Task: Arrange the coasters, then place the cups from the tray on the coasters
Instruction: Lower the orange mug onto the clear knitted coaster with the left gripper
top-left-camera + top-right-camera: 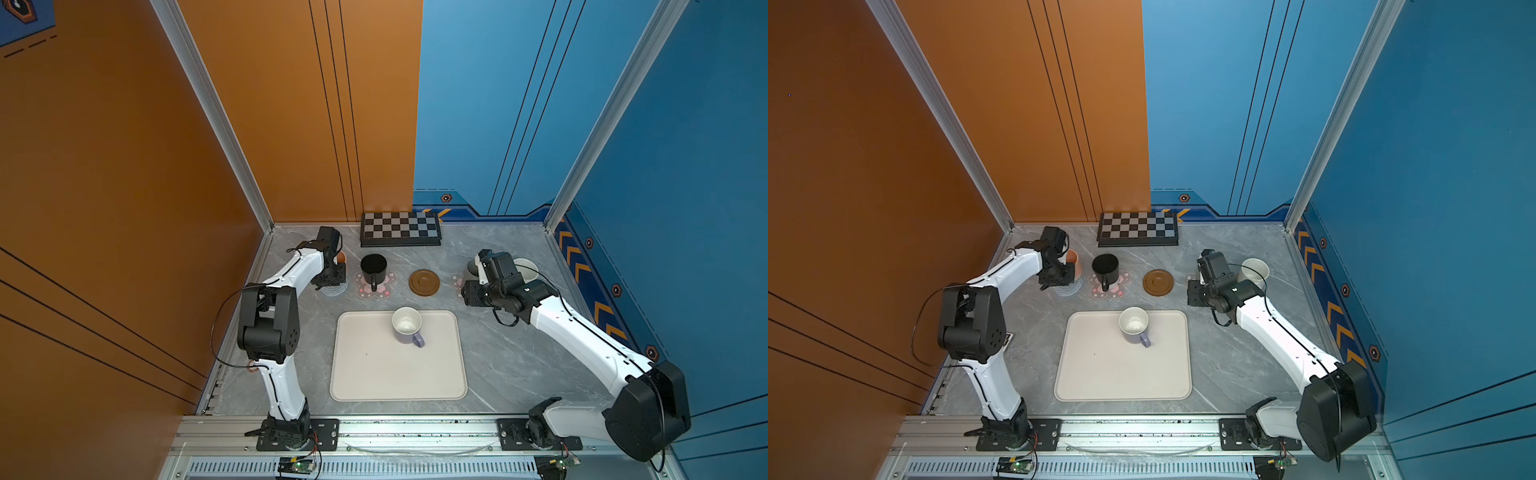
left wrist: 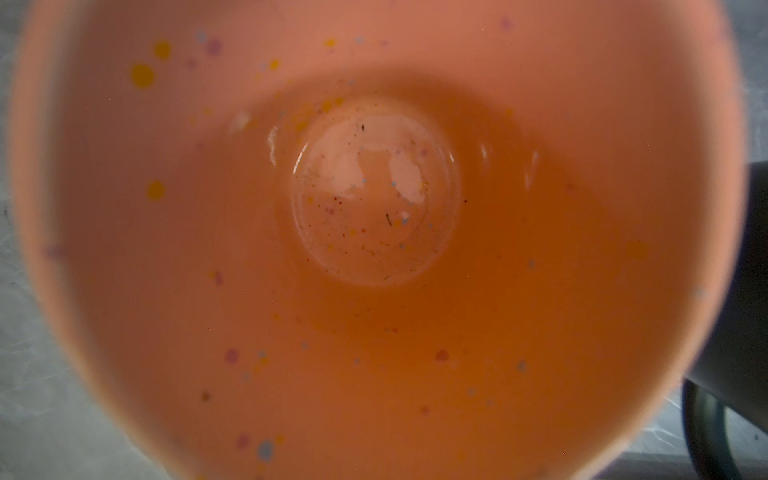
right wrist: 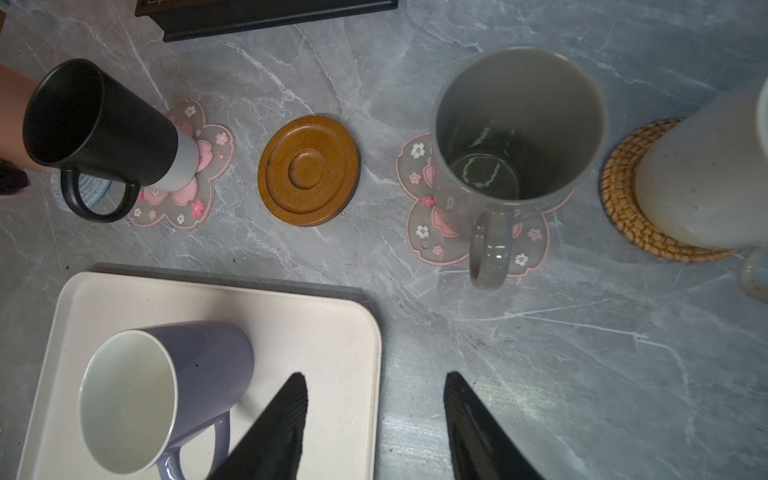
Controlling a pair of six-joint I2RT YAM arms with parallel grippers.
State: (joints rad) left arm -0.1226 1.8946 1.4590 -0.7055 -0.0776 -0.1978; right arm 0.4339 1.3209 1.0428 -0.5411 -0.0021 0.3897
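Left gripper (image 1: 1054,276), closed (apparently on it), holds the orange cup (image 2: 374,249) at the blue-grey coaster (image 1: 1068,289). Right gripper (image 3: 375,376) hangs open, empty, by the tray (image 3: 311,324). Next, the 1 lavender cup (image 3: 166,395) on it needs carrying to the brown coaster (image 3: 308,170).

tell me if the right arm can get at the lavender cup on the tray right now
Probably yes. The right gripper is open and empty, hovering at the edge of the tray. The lavender cup stands alone on the tray, with nothing between it and the gripper.
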